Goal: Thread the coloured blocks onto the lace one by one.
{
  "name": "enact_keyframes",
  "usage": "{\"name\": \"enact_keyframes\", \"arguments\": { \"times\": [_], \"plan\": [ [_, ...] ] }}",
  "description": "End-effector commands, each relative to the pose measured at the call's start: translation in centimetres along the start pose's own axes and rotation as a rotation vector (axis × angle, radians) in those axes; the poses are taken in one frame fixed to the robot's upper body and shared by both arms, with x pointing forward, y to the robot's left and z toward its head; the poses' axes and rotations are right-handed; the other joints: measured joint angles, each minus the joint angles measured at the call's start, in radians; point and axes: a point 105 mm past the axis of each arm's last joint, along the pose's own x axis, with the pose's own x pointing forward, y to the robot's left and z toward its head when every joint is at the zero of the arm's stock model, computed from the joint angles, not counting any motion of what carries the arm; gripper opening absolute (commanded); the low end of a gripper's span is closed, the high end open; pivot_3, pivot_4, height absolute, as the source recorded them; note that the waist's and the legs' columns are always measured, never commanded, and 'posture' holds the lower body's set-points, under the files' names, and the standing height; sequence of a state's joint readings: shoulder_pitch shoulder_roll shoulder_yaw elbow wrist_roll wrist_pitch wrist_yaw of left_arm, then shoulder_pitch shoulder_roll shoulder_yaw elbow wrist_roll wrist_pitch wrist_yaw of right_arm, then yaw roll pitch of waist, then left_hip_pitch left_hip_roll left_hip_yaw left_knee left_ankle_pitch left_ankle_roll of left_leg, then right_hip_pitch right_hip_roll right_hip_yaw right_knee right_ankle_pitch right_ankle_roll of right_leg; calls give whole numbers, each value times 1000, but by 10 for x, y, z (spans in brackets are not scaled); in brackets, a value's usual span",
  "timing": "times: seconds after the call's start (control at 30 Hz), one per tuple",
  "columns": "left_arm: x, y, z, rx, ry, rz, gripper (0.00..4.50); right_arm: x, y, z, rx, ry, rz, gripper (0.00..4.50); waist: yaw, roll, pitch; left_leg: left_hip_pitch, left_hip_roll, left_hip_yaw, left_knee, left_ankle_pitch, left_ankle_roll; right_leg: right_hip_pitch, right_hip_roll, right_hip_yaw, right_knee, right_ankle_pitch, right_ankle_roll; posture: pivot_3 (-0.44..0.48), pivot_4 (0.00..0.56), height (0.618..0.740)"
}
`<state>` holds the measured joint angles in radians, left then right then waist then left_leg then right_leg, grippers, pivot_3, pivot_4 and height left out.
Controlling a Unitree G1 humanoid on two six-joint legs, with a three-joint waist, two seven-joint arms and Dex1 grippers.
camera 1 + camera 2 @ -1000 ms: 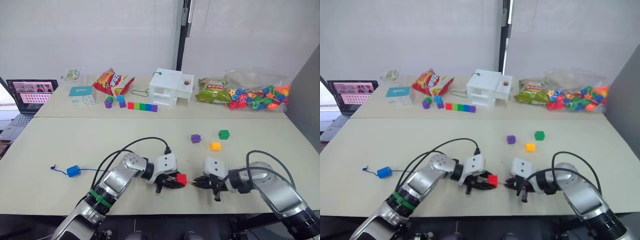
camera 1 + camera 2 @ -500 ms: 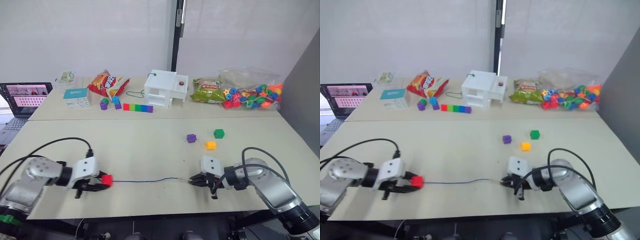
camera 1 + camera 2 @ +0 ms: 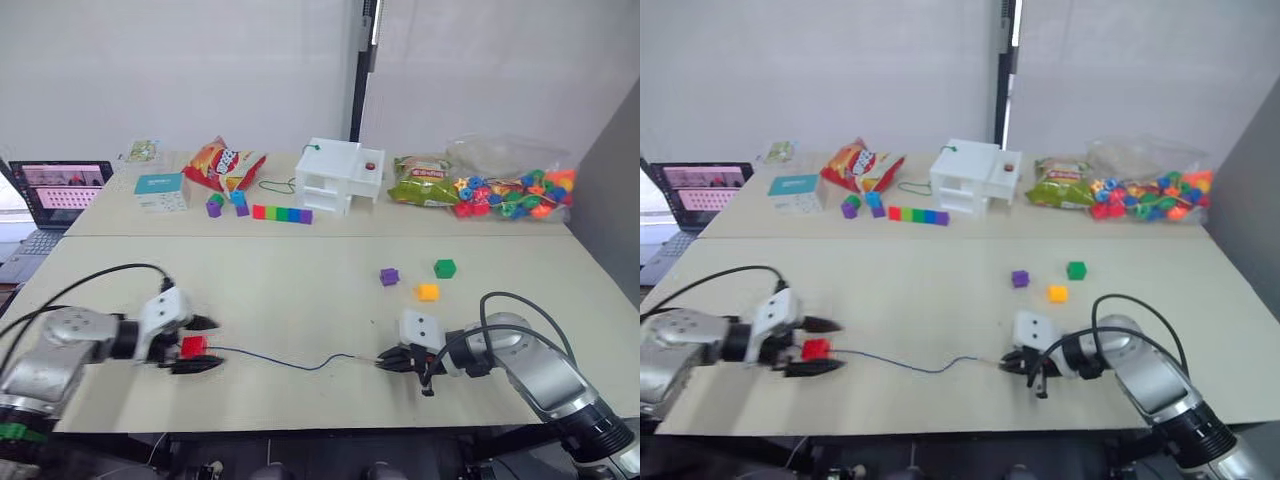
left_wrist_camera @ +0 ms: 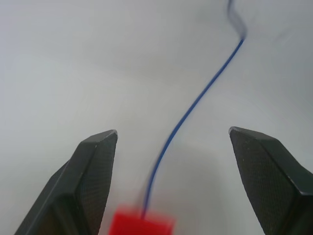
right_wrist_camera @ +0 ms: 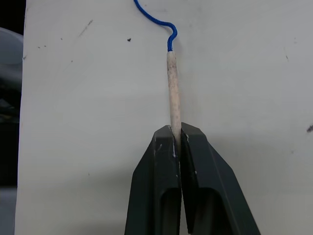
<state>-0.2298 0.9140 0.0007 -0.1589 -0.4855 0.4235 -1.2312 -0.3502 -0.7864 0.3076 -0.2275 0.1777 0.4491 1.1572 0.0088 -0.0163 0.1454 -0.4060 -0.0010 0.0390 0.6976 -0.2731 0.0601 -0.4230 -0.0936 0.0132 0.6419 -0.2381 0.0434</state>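
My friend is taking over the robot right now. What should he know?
Left claw: open, the red block between its fingers, already on the lace.
Right claw: shut on the lace's pale tip.
Purple block, green block and yellow-orange block lie loose on the table.
Done: red threaded. Left: those three.

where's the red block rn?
Head views: red block on the near half of the table, robot's left, between the open left gripper's fingers, lace through it.
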Motion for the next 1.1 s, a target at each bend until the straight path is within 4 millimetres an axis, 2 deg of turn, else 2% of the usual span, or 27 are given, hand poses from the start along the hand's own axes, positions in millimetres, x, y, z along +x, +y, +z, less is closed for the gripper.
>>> {"name": "enact_keyframes", "arguments": {
  "times": [0.03, 0.13, 0.2, 0.27, 0.47, 0.63, 0.77, 1.03, 1.1],
  "plan": [
    [33, -27, 21, 8, -66, -108, 3853, 0, 0, 10, -40, -11, 5, 0, 1, 0, 0, 0, 0, 0, 0, 0, 0, 0, 0, 0, 0, 0, 0, 0, 150, 740],
    [52, -36, 22, 20, -70, -136, 3853, 1, -1, 11, -43, -11, 7, 0, 1, 0, 0, 1, -1, 0, 0, 0, 0, 1, 1, 1, -1, 0, 0, 0, 150, 740],
    [90, -37, 17, 97, -66, -151, 3853, 3, -1, 14, -49, -18, 11, 0, 3, 0, 0, 2, -1, 0, 0, 0, 0, 1, 1, 1, -1, 0, 0, 0, 150, 740],
    [114, -34, 18, 138, -90, -142, 3853, 4, -1, 15, -53, -18, 13, 0, 13, 0, 0, 2, -3, 0, 0, 0, 0, 2, 1, 1, -1, 0, 0, 0, 150, 740],
    [136, -24, 13, 164, -103, -148, 3853, 6, -2, 18, -57, -22, 15, 0, 3, -1, 0, 1, -1, 0, 2, 0, 0, 1, 2, 1, -1, 0, 0, 0, 150, 740],
    [138, -22, 14, 144, -129, -161, 3853, 5, -2, 19, -54, -27, 10, 0, 3, -1, 0, 1, -2, 0, 2, 0, 0, 1, 2, 1, -2, 0, 0, 0, 150, 740],
    [138, -26, 20, 132, -156, -183, 2714, 5, -1, 19, -50, -29, 9, 0, 4, -1, 0, 1, -2, 0, 2, 0, 0, 1, 1, 1, -1, 0, 0, 0, 150, 740],
    [143, -28, 24, 127, -162, -195, 53, 6, 0, 20, -40, -36, 8, 0, 3, -1, 0, 1, -1, 0, 3, 0, 0, 1, 1, 1, -1, 0, 0, 0, 150, 740],
    [144, -30, 25, 124, -167, -200, 19, 5, 0, 19, -38, -36, 6, 0, 4, -1, 0, 1, -2, 0, 2, 0, 0, 1, 1, 1, -1, 0, 0, 0, 150, 740]
  ]
}}
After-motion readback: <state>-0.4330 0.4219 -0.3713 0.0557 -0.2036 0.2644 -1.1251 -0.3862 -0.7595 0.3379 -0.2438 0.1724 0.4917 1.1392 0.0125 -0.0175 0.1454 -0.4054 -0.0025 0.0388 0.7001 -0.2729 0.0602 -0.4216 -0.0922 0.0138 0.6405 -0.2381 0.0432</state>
